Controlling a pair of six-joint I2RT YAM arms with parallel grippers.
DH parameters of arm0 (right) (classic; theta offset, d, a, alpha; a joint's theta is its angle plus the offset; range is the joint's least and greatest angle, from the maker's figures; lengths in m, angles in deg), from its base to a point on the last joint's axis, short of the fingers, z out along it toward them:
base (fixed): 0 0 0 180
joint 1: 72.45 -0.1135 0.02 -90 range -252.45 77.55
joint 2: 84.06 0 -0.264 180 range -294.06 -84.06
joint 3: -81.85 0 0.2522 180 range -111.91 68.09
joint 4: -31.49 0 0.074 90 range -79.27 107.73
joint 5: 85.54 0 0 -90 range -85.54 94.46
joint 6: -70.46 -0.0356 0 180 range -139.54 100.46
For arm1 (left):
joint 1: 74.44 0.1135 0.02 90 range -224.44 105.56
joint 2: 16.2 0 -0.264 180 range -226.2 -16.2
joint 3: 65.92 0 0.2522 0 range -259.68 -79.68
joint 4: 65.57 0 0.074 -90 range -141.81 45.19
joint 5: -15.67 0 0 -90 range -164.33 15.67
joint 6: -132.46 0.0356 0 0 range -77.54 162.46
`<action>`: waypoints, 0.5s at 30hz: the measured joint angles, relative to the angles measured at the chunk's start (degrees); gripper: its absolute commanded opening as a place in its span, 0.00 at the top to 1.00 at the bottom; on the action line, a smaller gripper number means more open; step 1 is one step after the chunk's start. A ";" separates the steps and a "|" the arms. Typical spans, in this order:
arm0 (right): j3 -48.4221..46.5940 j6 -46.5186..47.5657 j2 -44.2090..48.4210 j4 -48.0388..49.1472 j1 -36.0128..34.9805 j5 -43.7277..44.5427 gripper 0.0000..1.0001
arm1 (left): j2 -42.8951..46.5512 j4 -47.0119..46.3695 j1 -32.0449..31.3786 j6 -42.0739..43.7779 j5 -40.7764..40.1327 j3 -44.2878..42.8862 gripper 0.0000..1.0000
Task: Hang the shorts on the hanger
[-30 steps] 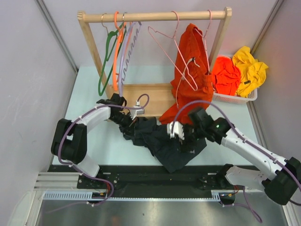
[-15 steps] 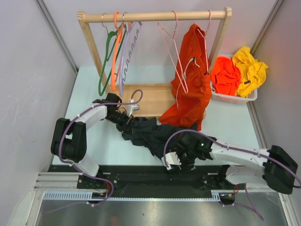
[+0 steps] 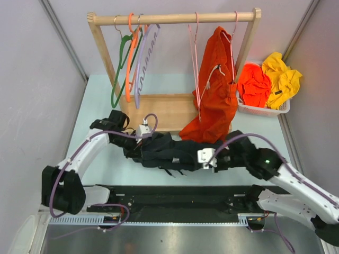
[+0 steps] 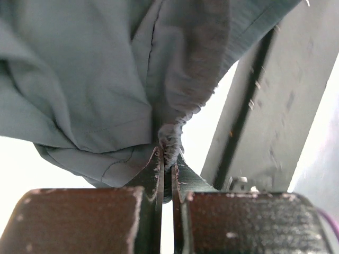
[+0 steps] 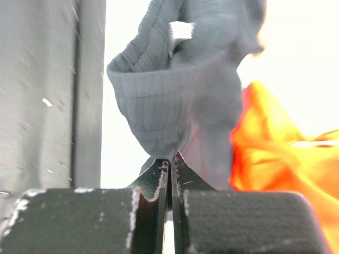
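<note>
Shorts (image 3: 169, 152): dark cloth, bunched into a long crumpled band, stretched left to right between the two grippers over the near half of the table, in front of the rack's base.
Left gripper (image 3: 139, 149): jaws pressed together on a gathered pinch at the band's left end.
Right gripper (image 3: 197, 159): jaws pressed together on a fold at the band's right end.
Hanger (image 3: 195, 47): thin and pale pink, hooked on the rail right of its middle, seen nearly edge-on, bare, well apart from the shorts.
Table (image 3: 100, 100): pale blue-green and matte, with a black rail and a metal sheet along its near edge.
Room: plain grey-white panels on the left, back and right.
Rack (image 3: 175, 19): a wooden rail on two posts over a wooden base board.
Other hangers: green (image 3: 118, 74), orange (image 3: 130, 63) and lilac (image 3: 144, 53), crowded at the rail's left end.
Orange garment (image 3: 214, 90): hangs just right of the pink hanger, its hem near the band.
Basket (image 3: 265, 110): white, at the far right, holding orange and yellow cloth.
Top view only: the whole band and both arms.
Left wrist view only: the shorts (image 4: 106, 79) look grey-blue and smooth, with a seam running down into the gripper (image 4: 168, 159).
Right wrist view only: ribbed cloth (image 5: 175, 106) with a small white label (image 5: 181, 29), nipped at the gripper (image 5: 169, 161), orange cloth blurred behind.
</note>
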 measured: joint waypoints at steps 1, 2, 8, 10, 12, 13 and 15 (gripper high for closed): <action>-2.10 -0.83 2.10 -1.57 0.09 -1.40 1.00 | 1.51 2.10 -0.52 2.36 -0.02 0.00 1.00; -3.56 -1.44 3.37 -2.71 0.09 -2.40 1.00 | 2.86 3.89 -1.22 4.28 -0.33 0.02 1.00; -7.23 -2.12 -5.07 -3.15 9.11 -8.50 1.00 | 5.90 9.90 -6.86 8.72 -2.45 0.17 1.00; -7.30 -2.12 -13.22 -0.68 12.59 -9.31 0.99 | 2.91 10.12 -5.95 7.80 -2.27 -0.50 0.99; -7.28 -2.08 -20.09 1.81 14.14 -8.98 0.94 | -0.33 8.57 -4.04 5.62 -2.08 -0.76 0.99; -7.28 -2.05 -23.69 3.10 14.51 -8.48 0.91 | -2.23 7.37 -2.58 4.04 -2.12 -0.85 0.99; -7.28 -2.16 -28.63 5.73 14.56 -7.43 0.72 | -5.86 4.28 0.70 0.76 -2.82 -1.07 0.94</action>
